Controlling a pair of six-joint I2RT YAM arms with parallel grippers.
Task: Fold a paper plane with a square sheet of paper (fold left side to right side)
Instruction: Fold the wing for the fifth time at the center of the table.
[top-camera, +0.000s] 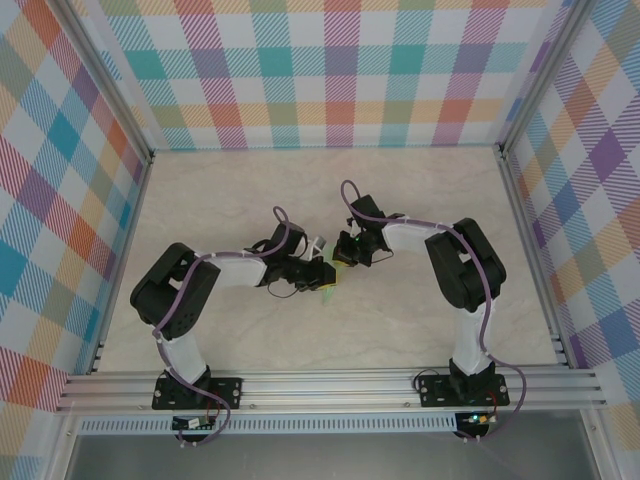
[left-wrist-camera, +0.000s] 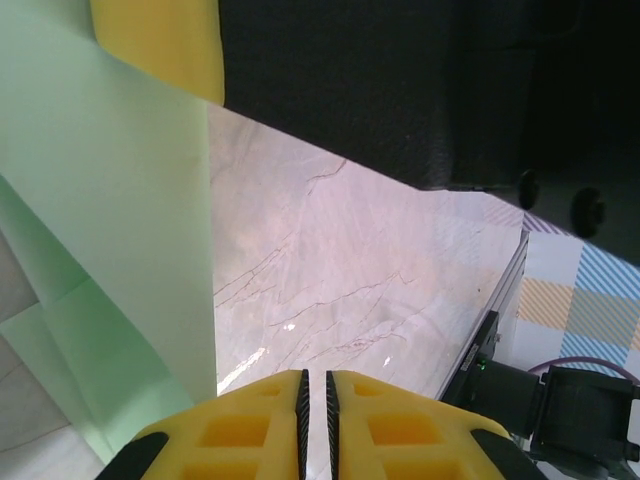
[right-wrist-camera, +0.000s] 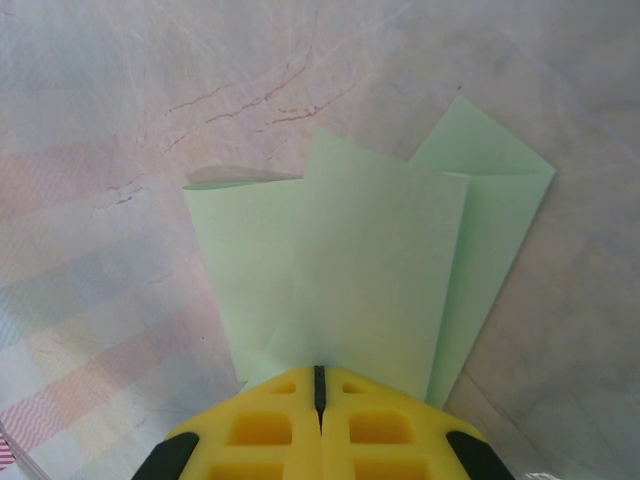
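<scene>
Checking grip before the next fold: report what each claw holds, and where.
Right claw pinches the folded paper at its near edge; left claw holds nothing.

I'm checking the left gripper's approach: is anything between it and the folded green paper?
Nothing visible does. The folded green paper is right beside the left gripper, and the right gripper is clamped on its edge.

A lab test cell: aluminium frame (top-camera: 330, 385), checked walls (top-camera: 330, 70) around a marble-look table (top-camera: 250, 190).
</scene>
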